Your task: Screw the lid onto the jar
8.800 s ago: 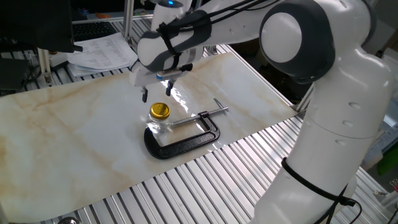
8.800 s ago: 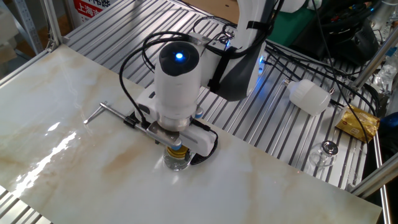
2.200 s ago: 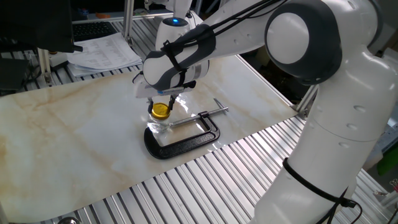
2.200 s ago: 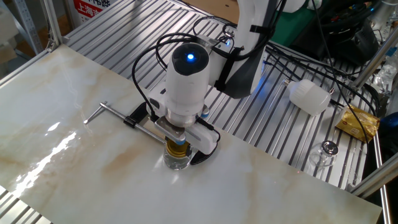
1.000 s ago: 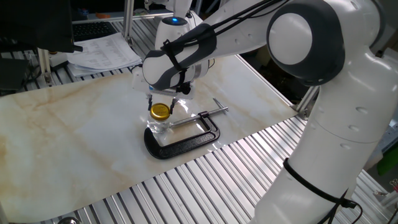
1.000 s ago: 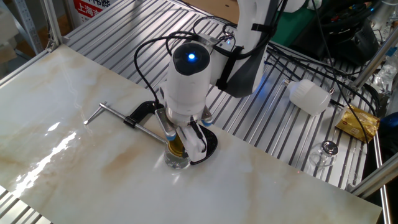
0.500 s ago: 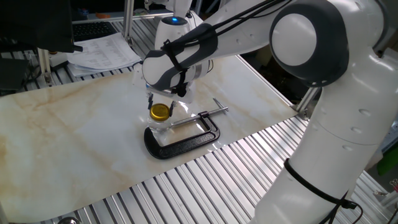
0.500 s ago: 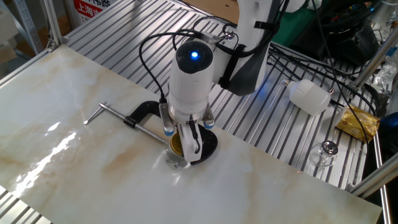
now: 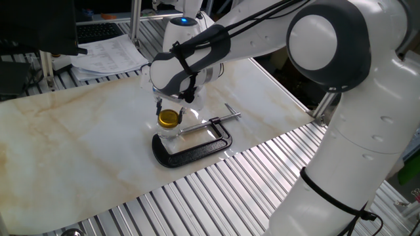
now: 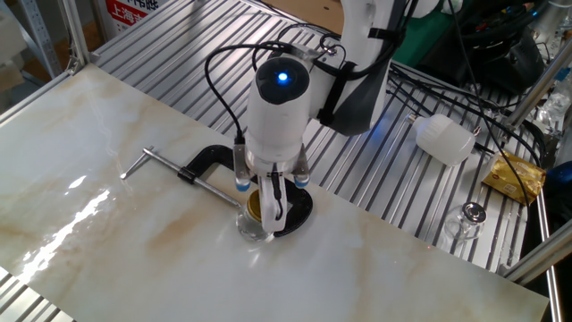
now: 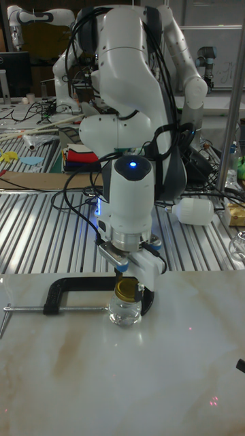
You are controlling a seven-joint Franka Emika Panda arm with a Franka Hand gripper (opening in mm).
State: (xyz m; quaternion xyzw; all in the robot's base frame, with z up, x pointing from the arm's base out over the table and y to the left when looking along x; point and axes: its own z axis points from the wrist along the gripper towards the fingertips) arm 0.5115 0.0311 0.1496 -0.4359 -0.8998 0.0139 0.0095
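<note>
Gripping the lid (image 9: 168,118) on the jar (image 11: 125,311), the pincer (image 11: 126,285) points straight down over the marble table (image 9: 79,157).
Its fingers (image 10: 276,202) are closed on the yellow lid, which sits on the jar's mouth. The clear jar stands near the table's middle, held in the black clamp (image 9: 197,149), whose silver screw (image 10: 165,165) runs out away from the jar.

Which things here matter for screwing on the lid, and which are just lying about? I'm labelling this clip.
Job:
lid
jar
gripper
C-clamp around the jar

Lying about:
white plastic bottle
papers
yellow packet
</note>
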